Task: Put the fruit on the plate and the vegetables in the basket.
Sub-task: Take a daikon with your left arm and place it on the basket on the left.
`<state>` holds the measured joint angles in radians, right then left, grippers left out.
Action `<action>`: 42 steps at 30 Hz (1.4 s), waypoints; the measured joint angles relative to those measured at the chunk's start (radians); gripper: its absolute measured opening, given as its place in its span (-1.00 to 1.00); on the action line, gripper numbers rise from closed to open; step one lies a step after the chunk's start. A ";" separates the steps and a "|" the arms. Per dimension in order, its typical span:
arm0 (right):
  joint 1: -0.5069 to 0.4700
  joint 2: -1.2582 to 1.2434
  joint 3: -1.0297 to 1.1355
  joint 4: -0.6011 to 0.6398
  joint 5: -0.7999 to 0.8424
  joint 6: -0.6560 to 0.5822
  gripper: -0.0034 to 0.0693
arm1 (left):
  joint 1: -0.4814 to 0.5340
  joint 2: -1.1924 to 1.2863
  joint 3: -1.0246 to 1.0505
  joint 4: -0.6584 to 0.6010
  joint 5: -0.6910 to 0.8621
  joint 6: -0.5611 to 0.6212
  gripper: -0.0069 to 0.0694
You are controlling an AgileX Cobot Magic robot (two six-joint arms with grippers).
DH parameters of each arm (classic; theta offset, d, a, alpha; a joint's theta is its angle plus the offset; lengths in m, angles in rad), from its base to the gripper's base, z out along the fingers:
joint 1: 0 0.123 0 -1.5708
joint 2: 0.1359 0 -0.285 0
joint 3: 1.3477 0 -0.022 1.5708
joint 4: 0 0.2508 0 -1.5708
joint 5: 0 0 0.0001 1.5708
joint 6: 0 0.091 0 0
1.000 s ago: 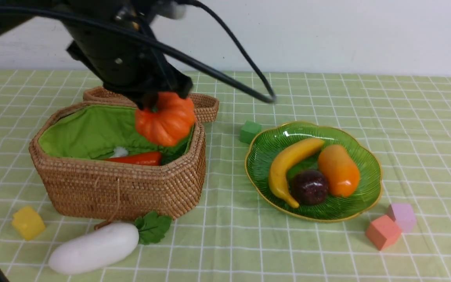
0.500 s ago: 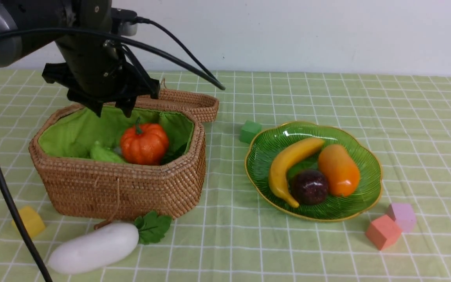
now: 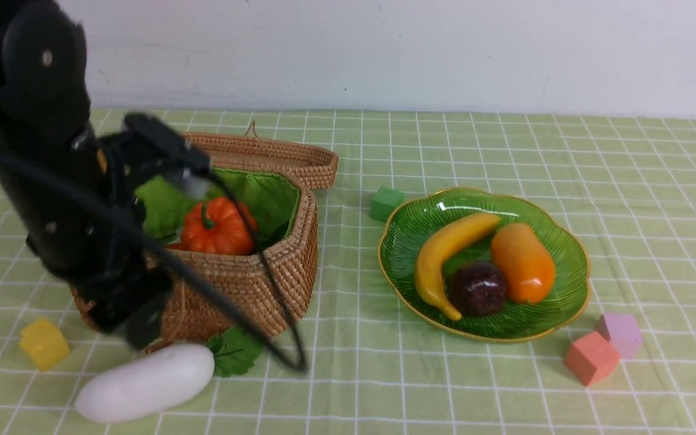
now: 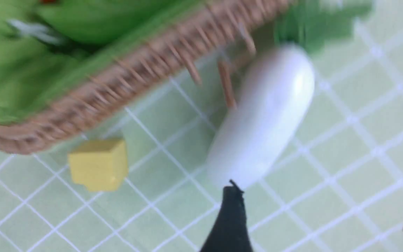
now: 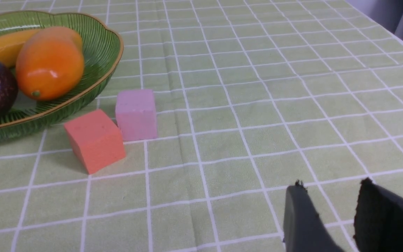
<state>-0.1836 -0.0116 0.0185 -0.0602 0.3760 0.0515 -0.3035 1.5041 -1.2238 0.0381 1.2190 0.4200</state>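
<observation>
Wicker basket (image 3: 245, 272), front view: lid open, pumpkin (image 3: 217, 226) sits inside on the green lining, something red just showing beside it, rest of the contents hidden behind the left arm (image 3: 52, 181). Plate (image 3: 565, 314) holds all three fruits: banana (image 3: 447, 251), mango (image 3: 523, 263), mangosteen (image 3: 478, 289), touching each other. Fruit half looks done. Radish (image 3: 145, 382) lies on the cloth just in front of the basket, leaves against the wicker. By my read it's the only vegetable left out. Left gripper is low in front of the basket above the radish, jaws not readable from here. Cubes scattered: yellow cube (image 3: 43, 343), green cube (image 3: 386, 202), red cube (image 3: 591, 357), purple cube (image 3: 621, 333). Not part of the job.

Left wrist view, blurry: left gripper (image 4: 324, 217) jaws wide apart, nothing between them. Radish is just beyond the fingertips, one tip nearly at its white end, no contact that I can see. Basket wall and yellow cube are beside it. Looks like an approach for the radish pick. The basket wall is close, so little room on that side.

Right wrist view: right gripper (image 5: 331, 206) parked over bare cloth, jaws part open, holding nothing. Red and purple cubes touch each other just beside the plate rim. Mango and mangosteen are visible in the plate.

Left to do: radish into the basket.
</observation>
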 joint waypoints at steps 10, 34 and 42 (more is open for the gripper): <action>0.000 0.000 0.000 -0.001 0.000 0.000 -0.24 | 0.049 0.022 0.223 0.024 -0.410 0.056 0.51; 0.000 0.000 0.000 -0.002 -0.001 0.000 -0.24 | 0.050 0.196 0.210 -0.166 -0.245 0.153 0.41; 0.000 0.000 0.000 -0.002 -0.001 0.000 -0.24 | 0.049 0.082 0.023 -0.164 -0.029 0.159 0.41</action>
<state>-0.1836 -0.0116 0.0189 -0.0623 0.3751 0.0515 -0.2543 1.5866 -1.2008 -0.1256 1.1900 0.5790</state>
